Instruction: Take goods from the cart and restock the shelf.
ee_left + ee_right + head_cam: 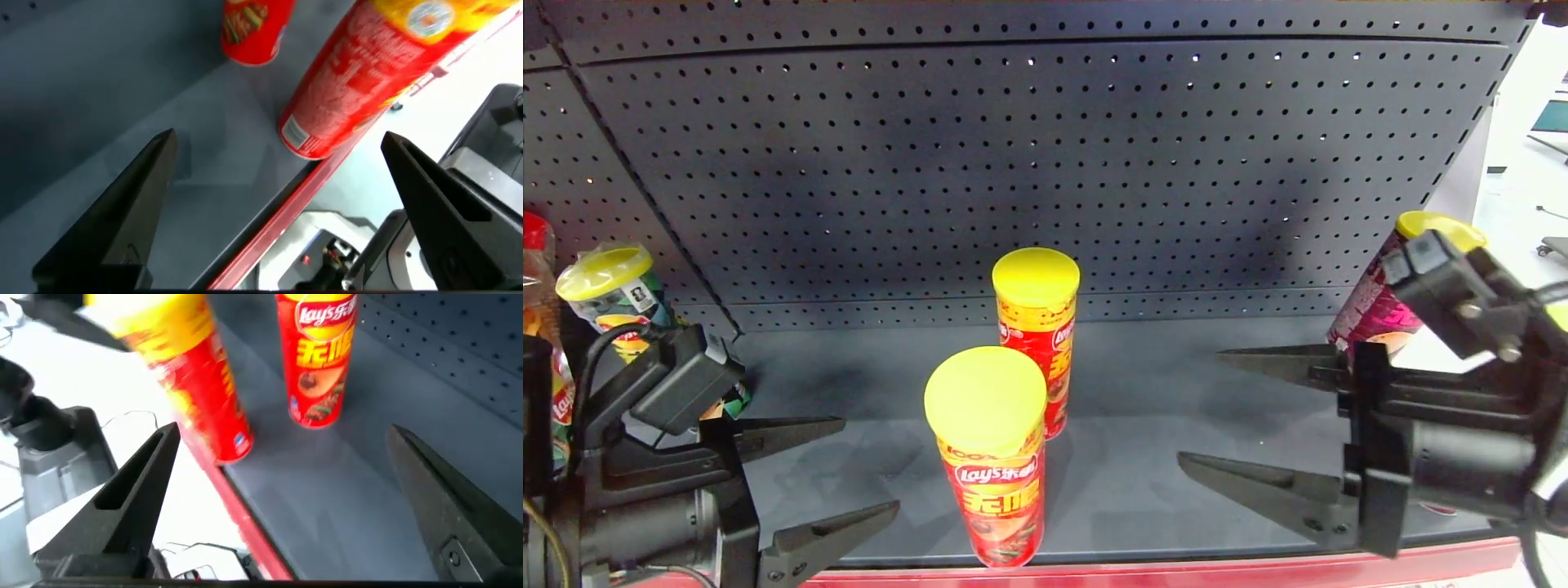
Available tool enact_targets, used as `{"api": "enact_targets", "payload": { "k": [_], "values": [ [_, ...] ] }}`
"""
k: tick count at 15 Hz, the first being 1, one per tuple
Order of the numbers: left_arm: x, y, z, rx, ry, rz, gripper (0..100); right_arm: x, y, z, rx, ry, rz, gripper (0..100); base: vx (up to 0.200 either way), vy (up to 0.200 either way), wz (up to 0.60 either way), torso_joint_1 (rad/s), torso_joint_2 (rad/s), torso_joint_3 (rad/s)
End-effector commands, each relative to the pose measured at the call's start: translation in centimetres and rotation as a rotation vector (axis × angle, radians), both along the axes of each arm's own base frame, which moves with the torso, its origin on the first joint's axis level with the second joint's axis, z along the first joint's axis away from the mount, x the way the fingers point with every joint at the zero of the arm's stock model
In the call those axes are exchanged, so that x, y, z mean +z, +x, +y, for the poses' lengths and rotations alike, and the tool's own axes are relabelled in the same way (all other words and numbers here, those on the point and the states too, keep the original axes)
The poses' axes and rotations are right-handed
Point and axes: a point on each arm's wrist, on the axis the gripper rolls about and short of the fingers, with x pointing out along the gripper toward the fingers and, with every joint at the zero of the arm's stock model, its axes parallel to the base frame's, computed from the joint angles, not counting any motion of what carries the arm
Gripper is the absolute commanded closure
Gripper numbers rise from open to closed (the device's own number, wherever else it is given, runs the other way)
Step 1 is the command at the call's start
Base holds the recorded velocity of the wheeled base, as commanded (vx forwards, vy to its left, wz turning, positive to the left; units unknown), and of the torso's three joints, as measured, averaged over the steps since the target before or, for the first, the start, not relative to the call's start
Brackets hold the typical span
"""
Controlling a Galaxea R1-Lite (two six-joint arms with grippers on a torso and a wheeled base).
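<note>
While both arms sit low at the front corners of the shelf [1143, 384], five yellow-lidded cans stand on it. Two are red chip cans. The front can [990, 457] stands upright just inside the red front lip [1176, 567], about midway along it. The rear can [1037, 343] stands behind it, slightly toward the right end, apart from it and short of the pegboard back wall [1013, 163]. A magenta can [1368, 314] is at the right end, its lower part hidden by the right arm, and another can in front of it is mostly hidden too. One green-labelled can [605, 286] is at the far left end, partly hidden behind the left arm.

The left claw [871, 464] has its fingers spread wide and is empty. It touches no can, and its tips point at the front can from the left, near it but apart. The right claw [1199, 406] is likewise spread wide and empty, its tips aimed at the middle from the right.

Bare shelf lies on both sides of the red cans, the broader stretch toward the right end. In the left wrist view the front can's base sits right at the lip.
</note>
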Motion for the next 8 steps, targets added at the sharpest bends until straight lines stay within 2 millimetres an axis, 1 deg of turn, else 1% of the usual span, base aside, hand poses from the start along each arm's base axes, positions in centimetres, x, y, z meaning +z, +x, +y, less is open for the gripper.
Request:
{"api": "enact_targets", "payload": {
  "k": [1, 2, 3, 4, 8],
  "values": [
    [-0.9, 0.9, -0.4, -0.007, 0.028, 0.045, 0, 0.9, -3.8, -3.5, -0.005, 0.078, -0.087, 0, 0.0, 0.0, 0.0, 0.0, 0.0, 0.0],
    [-1.2, 1.1, -0.5, -0.012, 0.04, 0.052, 0, 1.0, -4.4, -4.1, -0.008, 0.093, -0.103, 0, 0.0, 0.0, 0.0, 0.0, 0.0, 0.0],
    [-1.9, 1.7, -0.8, -0.023, 0.069, 0.073, 0, 1.5, -5.4, -5.2, -0.021, 0.129, -0.134, 0, 0.0, 0.0, 0.0, 0.0, 0.0, 0.0],
    [-2.2, 2.1, -1.0, -0.039, 0.093, 0.071, 0, 2.0, -6.0, -5.9, -0.034, 0.161, -0.152, 0, 0.0, 0.0, 0.0, 0.0, 0.0, 0.0],
    [-3.3, 3.4, -1.5, -0.074, 0.154, 0.086, 0, 3.2, -6.8, -7.4, -0.109, 0.25, -0.167, 0, 0.0, 0.0, 0.0, 0.0, 0.0, 0.0]
  ]
}}
